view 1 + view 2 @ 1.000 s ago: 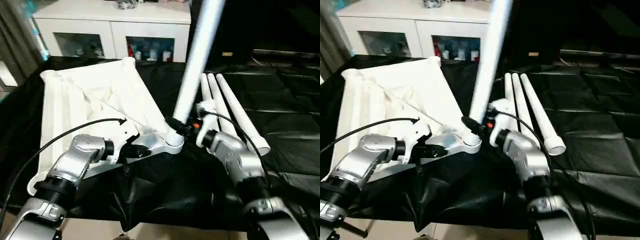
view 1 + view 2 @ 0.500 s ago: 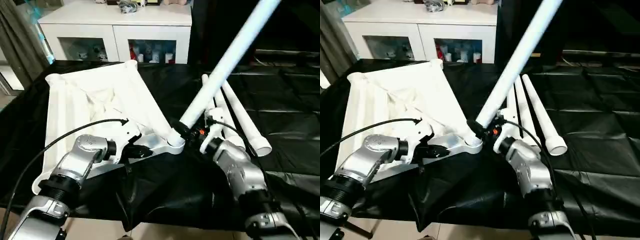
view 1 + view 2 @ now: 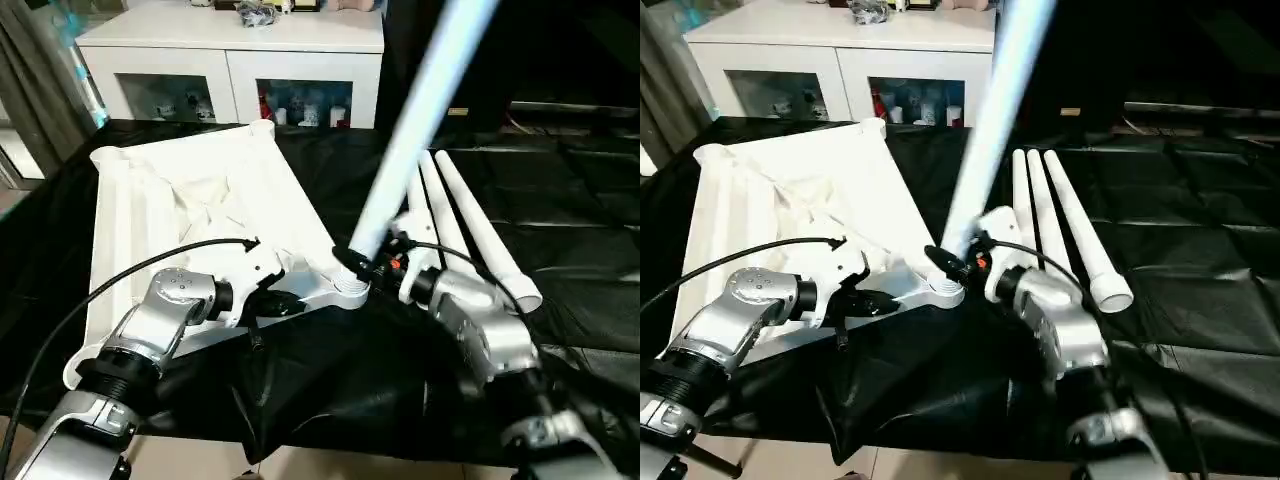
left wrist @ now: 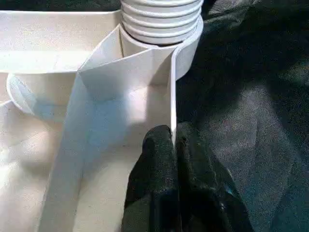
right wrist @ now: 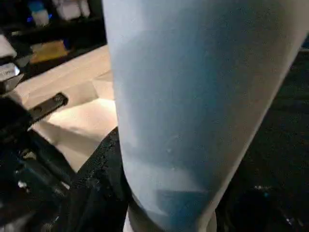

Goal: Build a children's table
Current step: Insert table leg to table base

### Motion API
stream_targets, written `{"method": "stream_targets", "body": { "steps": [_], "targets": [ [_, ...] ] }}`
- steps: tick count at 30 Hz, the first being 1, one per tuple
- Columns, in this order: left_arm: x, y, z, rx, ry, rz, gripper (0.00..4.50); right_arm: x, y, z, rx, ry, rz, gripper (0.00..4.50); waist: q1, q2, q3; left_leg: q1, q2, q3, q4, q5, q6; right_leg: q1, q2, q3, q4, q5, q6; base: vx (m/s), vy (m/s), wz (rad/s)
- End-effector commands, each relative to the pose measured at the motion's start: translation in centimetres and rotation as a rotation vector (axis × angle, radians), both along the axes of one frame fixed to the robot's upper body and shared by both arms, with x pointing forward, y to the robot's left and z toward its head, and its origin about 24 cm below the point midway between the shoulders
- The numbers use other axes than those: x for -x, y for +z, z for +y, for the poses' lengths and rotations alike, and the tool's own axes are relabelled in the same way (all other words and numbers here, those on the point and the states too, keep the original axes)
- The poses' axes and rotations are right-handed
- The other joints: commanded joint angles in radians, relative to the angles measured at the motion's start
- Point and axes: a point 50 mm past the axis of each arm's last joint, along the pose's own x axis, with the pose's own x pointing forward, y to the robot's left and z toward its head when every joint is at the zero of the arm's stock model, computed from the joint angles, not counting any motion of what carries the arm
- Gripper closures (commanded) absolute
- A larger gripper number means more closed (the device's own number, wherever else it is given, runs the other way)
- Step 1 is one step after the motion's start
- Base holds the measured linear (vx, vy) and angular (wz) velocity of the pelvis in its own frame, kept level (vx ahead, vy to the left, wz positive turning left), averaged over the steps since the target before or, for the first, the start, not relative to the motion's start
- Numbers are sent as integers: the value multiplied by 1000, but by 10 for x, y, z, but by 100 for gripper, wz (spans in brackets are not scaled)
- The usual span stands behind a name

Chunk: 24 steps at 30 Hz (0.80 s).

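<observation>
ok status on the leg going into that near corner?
Left gripper shut, pinching tabletop rim. Right gripper clamped on leg, foot at corner socket, leaning. Three spare legs beside; nothing blocking.

From my station, the table top [image 3: 190, 200] looked like matt white moulded plastic, its thin ribs smooth-faced, and its corner socket [image 4: 161, 21] was ringed with fine ridges. The leg [image 3: 410, 130] I had in the right pincer [image 3: 372, 265] was smooth white plastic with a soft sheen, and so were the three spare legs [image 3: 470, 225]. The worktop [image 3: 580, 200] was draped in black sheeting, creased and faintly glossy where light caught it. My forearms [image 3: 160, 320] showed brushed silver metal; the left pincer's fingers [image 4: 159, 188] were black with a dull, slightly grainy surface. The cabinet [image 3: 230, 50] behind was satin white with glass doors.
</observation>
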Motion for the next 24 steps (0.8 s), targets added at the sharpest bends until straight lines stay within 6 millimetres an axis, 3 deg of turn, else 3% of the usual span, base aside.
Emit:
{"method": "stream_targets", "body": {
  "steps": [1, 2, 3, 5, 6, 7, 9, 10, 21, 22, 24],
  "targets": [
    [-4, 9, 6, -22, 14, -48, 450, 11, -32, -5, 115, 44, 152, 260, -4, -9, -56, 11, 28, -10, -84, -327, -14, 29, -72, 41, -96, -399, -157, 0, 0, 0],
    [-3, 9, 6, -23, 13, -47, 450, 11, -32, -5, 126, 58, 153, 260, -4, -15, -56, 11, 30, -9, -84, -315, -10, 27, -72, 41, -95, -385, -161, 0, 0, 0],
    [-3, 9, 6, -23, 13, -47, 450, 11, -32, -5, 126, 58, 153, 260, -4, -12, -56, 12, 31, -9, -86, -318, -13, 25, -70, 41, -96, -378, -163, 0, 0, 0],
    [-2, 9, 6, -24, 7, -45, 450, 10, -33, -6, 141, 86, 163, 260, -8, -16, -55, 15, 31, -9, -88, -349, -22, 25, -68, 40, -96, -369, -168, 0, 0, 0],
    [-1, 9, 6, -27, -1, -43, 450, 10, -34, -6, 149, 98, 166, 260, -10, -32, -55, 13, 30, -7, -88, -350, -19, 27, -67, 39, -98, -373, -166, 0, 0, 0],
    [-1, 9, 6, -29, -6, -41, 450, 9, -34, -6, 154, 105, 170, 260, -6, -24, -55, 15, 31, -9, -88, -350, -19, 26, -71, 40, -96, -384, -164, 0, 0, 0],
    [0, 9, 6, -31, -18, -40, 450, 9, -35, -7, 163, 119, 175, 260, -7, -22, -54, 17, 32, -9, -89, -359, -23, 23, -71, 41, -100, -391, -161, 0, 0, 0],
    [2, 10, 5, -36, -41, -35, 450, 9, -37, -8, 175, 139, 179, 260, -8, -28, -55, 16, 33, -10, -90, -364, -25, 24, -72, 40, -98, -388, -164, 0, 0, 0],
    [10, 21, 7, -71, -199, -21, 450, 9, -38, -17, 189, 265, 178, 260, -6, -30, -60, 14, 34, -6, -91, -306, -11, 34, -68, 38, -85, -227, -218, 0, 0, 0],
    [11, 22, 7, -71, -205, -19, 450, 10, -38, -18, 188, 277, 179, 260, -5, -31, -53, 13, 35, -5, -93, -312, -7, 32, -68, 38, -87, -230, -219, 0, 0, 0],
    [11, 23, 6, -70, -220, -16, 450, 10, -38, -19, 189, 298, 179, 260, -2, -31, -52, 15, 35, -5, -93, -314, -5, 31, -68, 39, -87, -232, -222, 0, 0, 0]
  ]
}}
